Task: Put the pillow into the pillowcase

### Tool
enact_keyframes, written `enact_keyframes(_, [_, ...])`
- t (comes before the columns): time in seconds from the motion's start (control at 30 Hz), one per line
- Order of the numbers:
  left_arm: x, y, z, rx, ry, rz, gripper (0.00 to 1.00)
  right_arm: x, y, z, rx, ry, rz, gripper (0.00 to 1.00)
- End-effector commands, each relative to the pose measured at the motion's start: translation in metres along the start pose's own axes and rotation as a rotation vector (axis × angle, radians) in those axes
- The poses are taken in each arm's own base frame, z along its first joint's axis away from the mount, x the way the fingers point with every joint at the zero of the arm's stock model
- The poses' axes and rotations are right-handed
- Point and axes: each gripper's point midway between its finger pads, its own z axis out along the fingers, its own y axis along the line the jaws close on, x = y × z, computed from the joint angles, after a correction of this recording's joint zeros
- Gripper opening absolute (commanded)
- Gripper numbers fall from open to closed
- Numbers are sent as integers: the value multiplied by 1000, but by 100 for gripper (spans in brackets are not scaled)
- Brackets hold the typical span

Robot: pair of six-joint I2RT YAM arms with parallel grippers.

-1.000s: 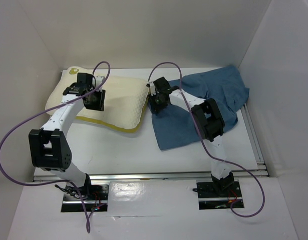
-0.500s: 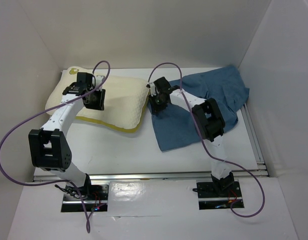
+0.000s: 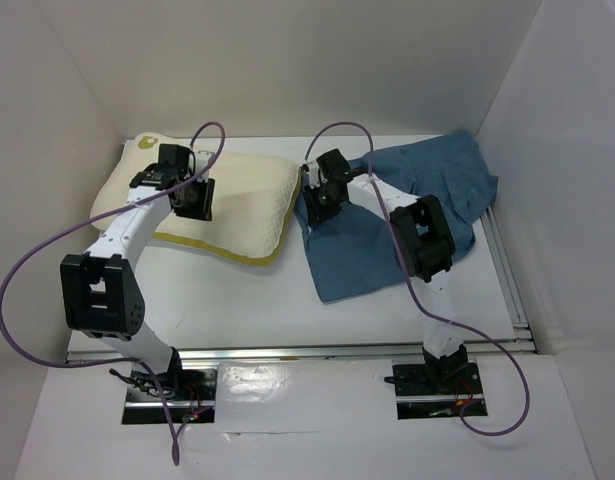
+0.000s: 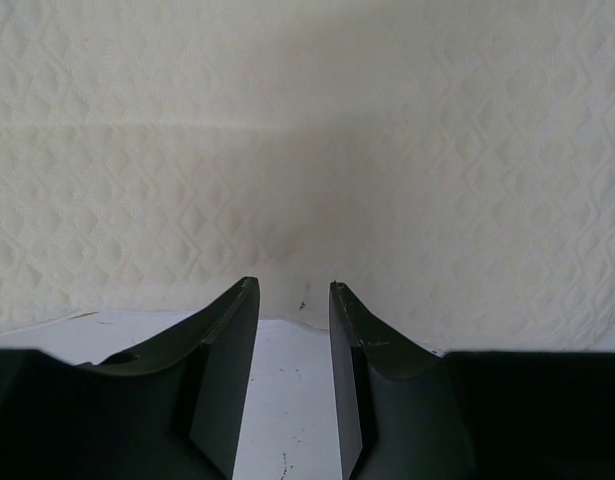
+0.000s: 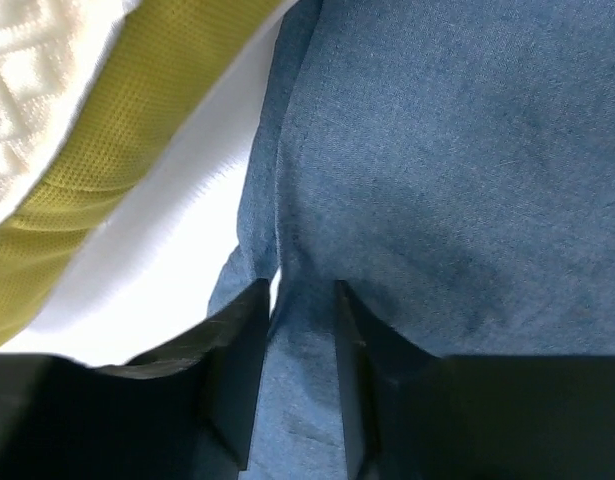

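The left hem of the pillowcase (image 3: 362, 255) lies on the bench by the right pincer (image 3: 320, 207), which is a little open over the blue cloth (image 5: 437, 150). The wrinkled sack spreads from mid-bench to the far right corner. Just beside it, the pillow (image 3: 249, 200) lies at the far left corner, its yellow band (image 5: 107, 130) close to the hem. The left pincer (image 3: 192, 203) hovers above the pillow's near side (image 4: 307, 130), tips (image 4: 294, 290) narrowly apart with nothing between them.
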Motion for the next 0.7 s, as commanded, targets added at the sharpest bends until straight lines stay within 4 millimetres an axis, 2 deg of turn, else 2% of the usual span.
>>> enact_keyframes(0.0, [-17, -5, -3, 16, -39, 0, 47, -30, 13, -34, -35, -82, -19, 37])
enact_keyframes(0.13, [-18, -7, -5, 13, -38, 8, 47, -30, 17, -34, -56, -81, -20, 26])
enact_keyframes(0.17, [-22, -7, -7, 12, -47, 9, 47, -31, 12, -35, -51, -83, -12, 24])
enact_keyframes(0.3, [-22, -7, -7, 12, -47, 9, 47, -28, 13, -31, -61, -74, -19, 5])
enact_keyframes(0.37, [-20, -7, -4, 13, -38, 8, 47, -31, 15, -33, -71, -83, -22, 1])
enact_keyframes(0.47, [-20, -7, -4, 13, -38, -1, 47, -32, 11, -38, -65, -86, -26, 0])
enact_keyframes(0.53, [-20, -11, -3, 18, -37, 6, 47, -40, 8, -49, -59, -112, -34, 0])
enact_keyframes(0.63, [-20, -14, -3, 23, -37, 13, 47, -41, -8, -64, -37, -122, -27, 0])
enact_keyframes(0.67, [-20, -14, -3, 23, -37, 14, 47, -40, -19, -70, -11, -128, -23, 0])
